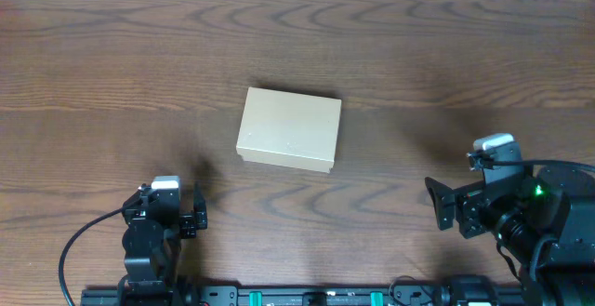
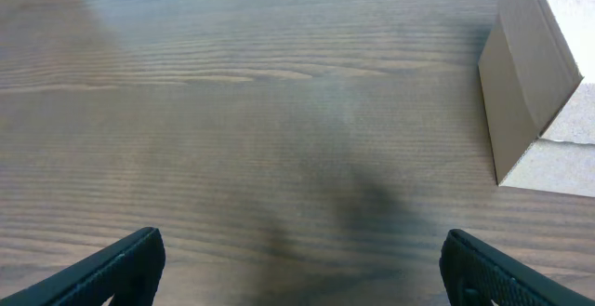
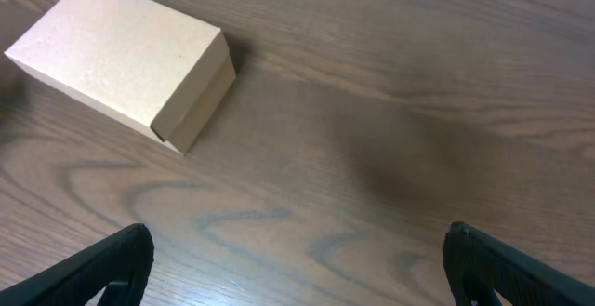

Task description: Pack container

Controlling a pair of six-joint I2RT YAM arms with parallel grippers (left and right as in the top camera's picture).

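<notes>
On the table [image 1: 418,55]: container [image 1: 289,130], lid seemingly closed.
Left gripper [image 2: 299,264]: spread wide, empty.
Right gripper [image 3: 297,261]: spread wide, empty.

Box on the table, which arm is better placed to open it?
Probably left. The box looms close at its wrist view's right edge, near the open left gripper; from the open right gripper it sits smaller and farther off.
</notes>
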